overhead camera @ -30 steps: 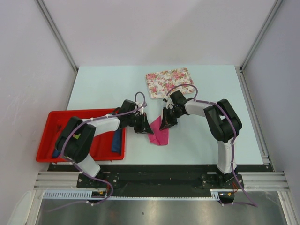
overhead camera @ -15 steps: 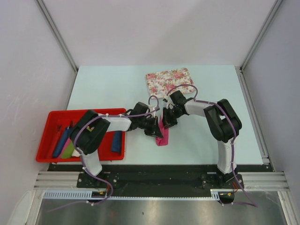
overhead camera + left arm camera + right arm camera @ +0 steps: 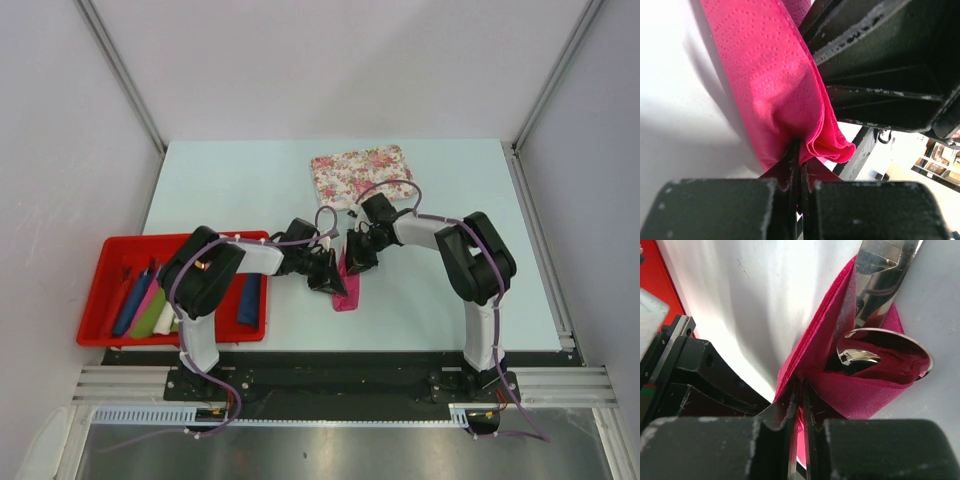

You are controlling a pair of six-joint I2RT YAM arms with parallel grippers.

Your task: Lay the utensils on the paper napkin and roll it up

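The magenta-pink paper napkin [image 3: 346, 291] lies folded over near the table's front centre, between my two grippers. My left gripper [image 3: 333, 279] is shut on its edge; the left wrist view shows the pink fold [image 3: 775, 85] pinched between the jaws. My right gripper [image 3: 352, 262] is shut on the napkin's other end [image 3: 860, 390]. Inside the fold, silvery utensils [image 3: 880, 270] show in the right wrist view, with a spoon bowl [image 3: 875, 347] at the opening. The two grippers nearly touch.
A floral-patterned mat [image 3: 362, 175] lies behind the grippers. A red tray [image 3: 100, 290] at the front left holds blue, green and pink rolls. The left gripper's black body [image 3: 695, 375] sits close beside the right jaws.
My left gripper carried the napkin's edge right and down. The napkin went from a flatter shape to a narrower folded one. The right gripper stayed nearly still.
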